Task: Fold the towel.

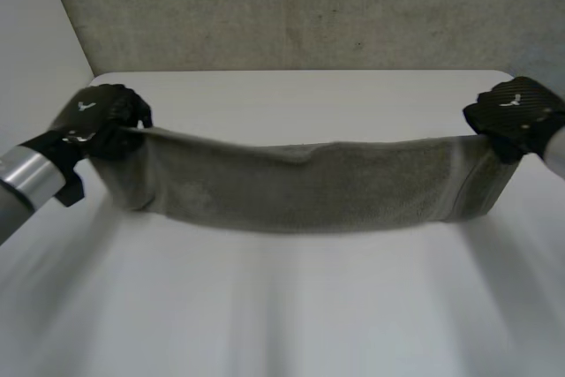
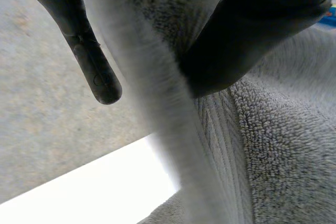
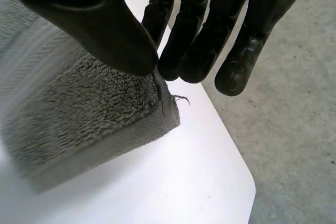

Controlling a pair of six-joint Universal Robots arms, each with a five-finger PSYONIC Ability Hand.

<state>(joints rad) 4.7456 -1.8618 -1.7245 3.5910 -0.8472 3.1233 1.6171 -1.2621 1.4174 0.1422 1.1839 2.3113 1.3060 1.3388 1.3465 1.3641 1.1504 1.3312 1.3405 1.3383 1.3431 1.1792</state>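
One white tabletop (image 1: 291,306) takes up most of the head view, its far corners rounded. Rough grey floor shows beyond its far edge. In the right wrist view, grey speckled floor (image 3: 294,103) lies beyond one rounded corner of the tabletop.

Over the far half of the tabletop hangs the towel (image 1: 300,187), a grey-green terry cloth held up as a long band between the two hands. Its top edge dips in the middle and a flat woven border runs down each end. Whether its lower edge touches the tabletop cannot be told.

At the band's left end is the left hand (image 1: 101,116), on its grey arm. In the left wrist view its thumb (image 2: 236,40) presses into the cloth just behind the hem, gripping it. One finger (image 2: 94,66) reaches down on the hem's other side, and whether that finger touches the cloth is unclear.

At the band's right end, the right hand (image 1: 516,112) pinches the towel's top corner between its thumb (image 3: 105,30) and its fingertips (image 3: 173,61). A loose thread (image 3: 181,98) sticks out of that corner just below the pinch.
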